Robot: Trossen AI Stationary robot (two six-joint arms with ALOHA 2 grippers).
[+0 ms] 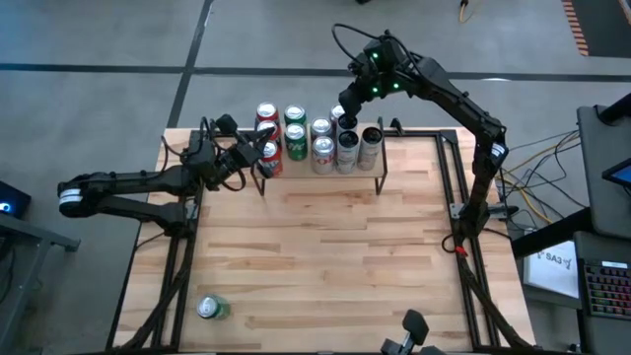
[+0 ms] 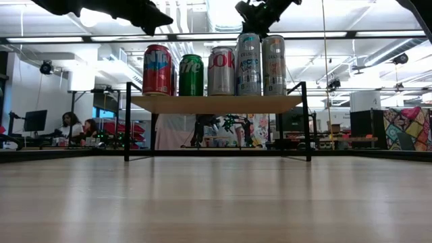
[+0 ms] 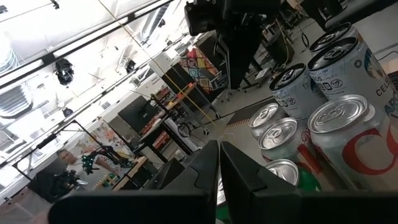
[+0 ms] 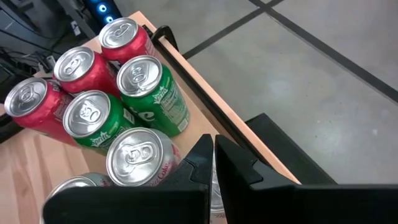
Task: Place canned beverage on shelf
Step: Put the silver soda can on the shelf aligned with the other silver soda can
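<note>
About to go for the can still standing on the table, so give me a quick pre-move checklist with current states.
1. Left gripper empty and shut, at the shelf's left end: ok.
2. Right gripper empty and shut, above the cans at the shelf's back: ok.
3. Cans on shelf upright: ok.
4. Free room on shelf for another can: cannot tell.
5. Remaining green can upright near the table's front left corner, nothing around it: ok.

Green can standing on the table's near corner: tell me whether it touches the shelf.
Apart. The high view shows the green can alone and upright near the table's front left corner, with a wide stretch of bare tabletop between it and the shelf.
</note>
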